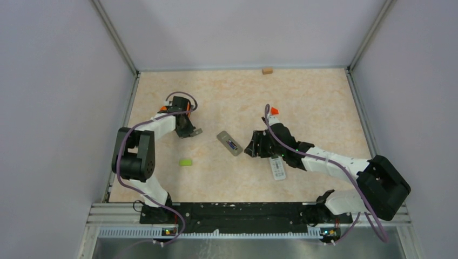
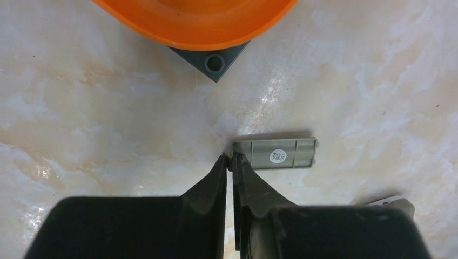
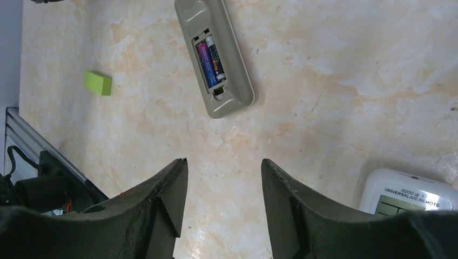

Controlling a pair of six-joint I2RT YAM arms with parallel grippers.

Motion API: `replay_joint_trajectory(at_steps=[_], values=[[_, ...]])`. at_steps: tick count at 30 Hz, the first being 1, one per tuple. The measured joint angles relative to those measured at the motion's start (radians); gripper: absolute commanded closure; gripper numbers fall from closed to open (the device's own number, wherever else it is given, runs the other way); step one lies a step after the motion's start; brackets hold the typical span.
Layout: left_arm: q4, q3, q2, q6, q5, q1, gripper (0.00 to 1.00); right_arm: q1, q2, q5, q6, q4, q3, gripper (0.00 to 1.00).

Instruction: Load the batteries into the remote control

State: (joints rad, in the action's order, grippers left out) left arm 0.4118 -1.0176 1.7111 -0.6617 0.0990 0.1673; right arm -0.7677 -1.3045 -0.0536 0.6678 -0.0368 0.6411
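Bright, even overhead light; soft faint shadows; mild glare on table (image 2: pixel 267 100); focus sharp.

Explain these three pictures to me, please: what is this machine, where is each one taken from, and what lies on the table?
The machine is a left arm and a right arm, bolted at the near edge of a table. One picture looks down from above; the other two come from a camera on each wrist, looking past its fingers. The left gripper is shut, its tips at the edge of a loose grey battery cover; whether it pinches the cover I cannot tell. The right gripper is open and empty, facing a grey remote whose open compartment holds two batteries. Also lying there: a white remote, a green block and an orange rounded thing.
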Motion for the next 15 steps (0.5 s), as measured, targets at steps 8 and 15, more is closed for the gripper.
replay_joint_trajectory(at_steps=[8, 15], values=[[0.000, -0.002, 0.000, 0.000, 0.002, 0.000, 1.00, 0.000, 0.000, 0.000, 0.006, 0.000, 0.000, 0.46], [-0.017, 0.005, -0.036, 0.006, -0.238, 0.002, 1.00, 0.000, 0.048, -0.024, -0.001, -0.009, -0.001, 0.38]])
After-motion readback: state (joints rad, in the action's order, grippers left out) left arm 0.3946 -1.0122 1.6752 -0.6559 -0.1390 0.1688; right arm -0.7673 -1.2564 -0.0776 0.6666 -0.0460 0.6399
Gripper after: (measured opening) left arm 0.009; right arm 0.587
